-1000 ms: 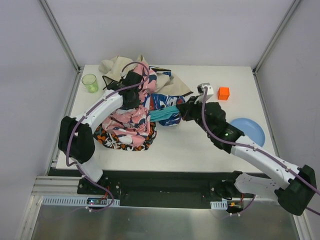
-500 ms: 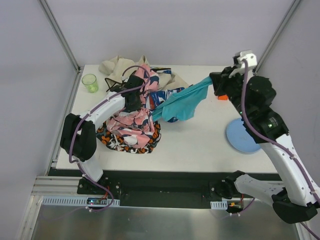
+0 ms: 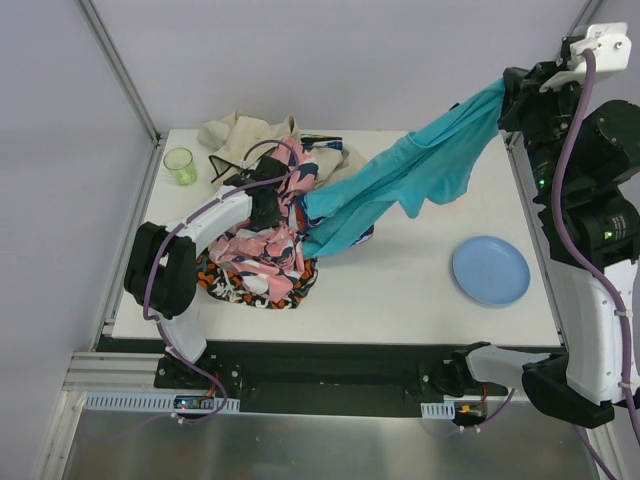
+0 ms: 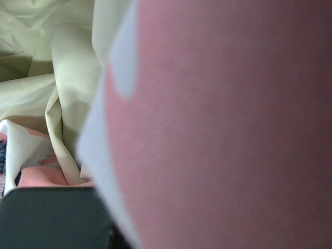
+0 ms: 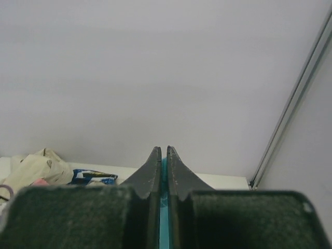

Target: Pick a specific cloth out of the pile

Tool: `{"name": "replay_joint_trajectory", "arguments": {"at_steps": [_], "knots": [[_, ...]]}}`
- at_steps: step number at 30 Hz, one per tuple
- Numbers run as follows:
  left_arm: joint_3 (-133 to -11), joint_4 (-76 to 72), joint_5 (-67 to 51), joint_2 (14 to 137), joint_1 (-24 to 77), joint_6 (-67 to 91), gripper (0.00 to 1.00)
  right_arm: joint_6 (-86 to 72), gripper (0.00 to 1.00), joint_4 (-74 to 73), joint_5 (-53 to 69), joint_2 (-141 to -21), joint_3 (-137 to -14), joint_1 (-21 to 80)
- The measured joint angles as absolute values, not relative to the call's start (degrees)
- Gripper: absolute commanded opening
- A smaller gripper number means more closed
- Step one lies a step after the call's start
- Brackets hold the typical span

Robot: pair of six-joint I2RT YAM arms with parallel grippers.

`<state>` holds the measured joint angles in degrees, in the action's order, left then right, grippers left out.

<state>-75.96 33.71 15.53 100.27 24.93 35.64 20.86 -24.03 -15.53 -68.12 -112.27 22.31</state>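
The turquoise-teal cloth hangs stretched in the air from my right gripper down to the pile, where its lower end still touches the heap. The right gripper is raised high at the far right and is shut on the cloth's corner. In the right wrist view a teal strip shows between the closed fingers of the gripper. My left gripper is down in the pile against the pink patterned cloth, which fills most of its camera view.
A green cup stands at the table's far left. A light blue plate lies at the right. Beige fabric spreads behind the pile and also shows in the left wrist view. A blue patterned cloth lies at the back.
My right gripper has risen up and to the far right with the teal cloth, drawing it out of the pile into a long hanging sheet. The left arm has stayed on the pile.
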Motion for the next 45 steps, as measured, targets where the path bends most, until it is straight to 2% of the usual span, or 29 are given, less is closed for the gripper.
{"name": "replay_joint_trajectory", "arguments": {"at_steps": [7,16,24,30,31,34,35,38,40,45], "knots": [[-75.46,33.58,15.49,100.27,24.69,36.75,0.00,25.61,0.01,-26.79,-17.80,-74.98,-125.89,21.17],[-74.41,33.47,15.59,100.36,24.67,37.06,0.00,31.46,0.01,-23.79,-20.36,-76.34,-134.78,20.82],[-74.08,33.54,15.57,100.84,24.64,37.10,0.00,36.38,0.01,-16.27,-23.09,-75.05,-136.86,20.53],[-74.11,33.54,15.18,100.73,24.64,37.08,0.00,35.55,0.01,-16.29,-19.57,-73.82,-135.28,20.49],[-74.11,33.56,15.05,100.68,24.64,37.06,0.04,35.07,0.01,-16.60,-18.44,-73.80,-135.28,20.49],[-74.11,33.78,14.31,99.81,24.62,36.95,0.31,32.93,0.01,-17.61,-15.05,-73.76,-135.31,20.47],[-74.11,33.91,14.00,99.39,24.62,36.86,0.45,32.16,0.01,-17.80,-14.04,-73.78,-135.31,20.47],[-74.11,35.22,13.54,97.34,24.64,36.36,0.74,29.93,0.01,-18.92,-10.96,-74.04,-135.31,20.47],[-74.13,36.05,13.45,95.72,24.71,36.18,0.99,29.08,0.00,-19.29,-9.89,-74.06,-135.31,20.47],[-75.20,37.04,11.33,89.65,25.41,34.72,0.99,27.62,0.00,-19.46,-8.69,-73.95,-135.11,20.45]]}}
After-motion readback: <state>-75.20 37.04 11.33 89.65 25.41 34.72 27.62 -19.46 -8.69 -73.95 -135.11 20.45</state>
